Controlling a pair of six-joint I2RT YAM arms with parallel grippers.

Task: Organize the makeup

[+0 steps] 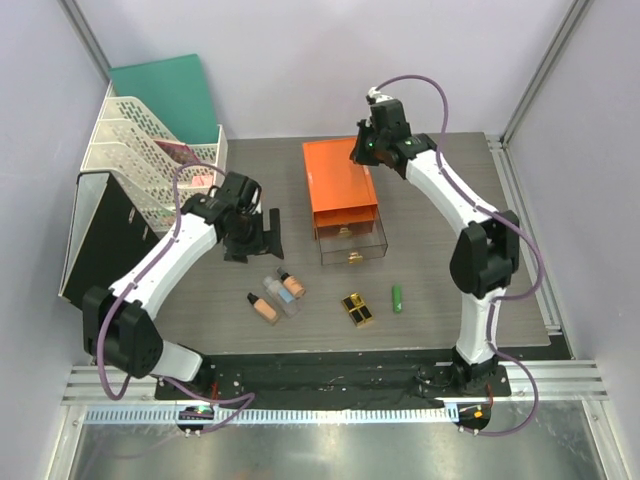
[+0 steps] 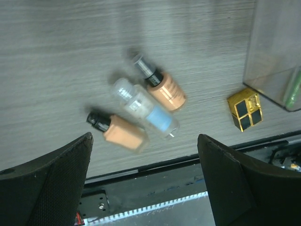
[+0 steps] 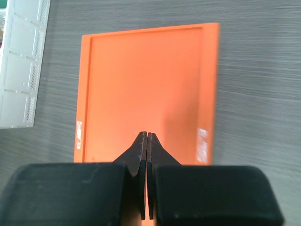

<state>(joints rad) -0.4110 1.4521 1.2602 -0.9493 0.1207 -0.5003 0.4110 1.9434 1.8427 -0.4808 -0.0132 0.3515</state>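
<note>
The makeup lies on the table in front of the orange drawer box (image 1: 341, 185). Two peach-filled bottles with dark caps (image 2: 162, 87) (image 2: 120, 133) flank a clear bottle with a blue label (image 2: 146, 111). To their right sit black-and-gold lipstick cases (image 1: 357, 309) and a small green tube (image 1: 397, 298). The box's clear drawer (image 1: 350, 244) stands pulled out. My left gripper (image 1: 255, 243) hovers open above the table, behind the bottles, holding nothing. Over the orange box's lid (image 3: 146, 80), my right gripper (image 3: 147, 135) is shut and empty.
A white file rack (image 1: 150, 150) with a green folder (image 1: 170, 90) stands at the back left, and a black panel (image 1: 100, 235) leans beside it. The table's front edge and black base rail (image 2: 155, 183) run just below the bottles in the left wrist view.
</note>
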